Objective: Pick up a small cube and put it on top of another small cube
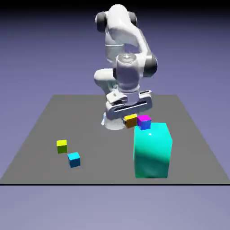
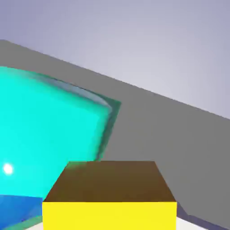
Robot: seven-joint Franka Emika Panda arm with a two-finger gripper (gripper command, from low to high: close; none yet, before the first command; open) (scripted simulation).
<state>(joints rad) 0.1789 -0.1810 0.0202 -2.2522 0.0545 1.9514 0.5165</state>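
Pinch of the hand (image 1: 130, 119) on the orange cube (image 2: 109, 215), near the teal block (image 1: 152, 152), likely for a steady carry. Magenta cube (image 1: 144, 121) by that block too, presumably as the base.

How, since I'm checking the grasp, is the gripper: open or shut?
The gripper is shut on the orange-yellow cube, which shows large at the hand view's bottom middle.

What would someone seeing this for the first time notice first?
Probably the big teal block, glossy and bright at the exterior view's lower right. Next, the white robot arm reaching down from the top middle, its gripper shut on a small orange-yellow cube. The magenta-topped cube shows just beside that one in the exterior view.
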